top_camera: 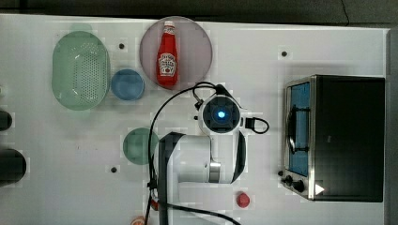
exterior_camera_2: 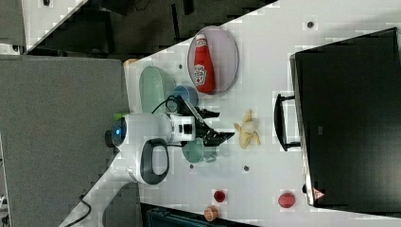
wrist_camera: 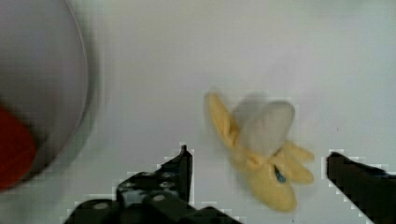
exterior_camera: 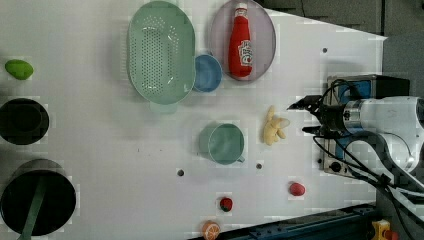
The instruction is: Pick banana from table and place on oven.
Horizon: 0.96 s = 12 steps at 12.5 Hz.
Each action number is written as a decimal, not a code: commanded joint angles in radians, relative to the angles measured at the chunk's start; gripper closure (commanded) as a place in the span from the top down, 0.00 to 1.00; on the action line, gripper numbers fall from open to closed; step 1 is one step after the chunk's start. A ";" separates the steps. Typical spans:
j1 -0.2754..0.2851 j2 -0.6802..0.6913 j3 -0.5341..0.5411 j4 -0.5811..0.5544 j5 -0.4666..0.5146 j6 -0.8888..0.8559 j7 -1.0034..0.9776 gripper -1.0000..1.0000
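Note:
The banana (exterior_camera: 274, 127) lies on the white table (exterior_camera: 100, 150), a pale yellow peeled piece between the green cup (exterior_camera: 223, 143) and the oven (exterior_camera_2: 350, 118). In the wrist view the banana (wrist_camera: 261, 154) sits between my two dark fingers, which stand wide apart. My gripper (exterior_camera: 302, 118) is open and holds nothing; it hangs beside the banana (exterior_camera_2: 247, 130), on the side away from the oven in the right view. In the top view my arm's wrist (top_camera: 220, 115) covers the banana. The oven (top_camera: 347, 136) has a black top, and its glass door faces the banana.
A ketchup bottle (top_camera: 167, 54) lies on a grey-pink plate (top_camera: 197, 47). A green colander (top_camera: 80, 70) and a blue bowl (top_camera: 127, 84) stand beside it. Small red pieces (exterior_camera: 297, 188) and an orange slice (exterior_camera: 211, 229) lie near the table's edge. Black pots (exterior_camera: 37, 197) stand at the left view's left.

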 commanded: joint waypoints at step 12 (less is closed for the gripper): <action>-0.001 0.152 0.023 -0.089 0.021 0.230 0.044 0.35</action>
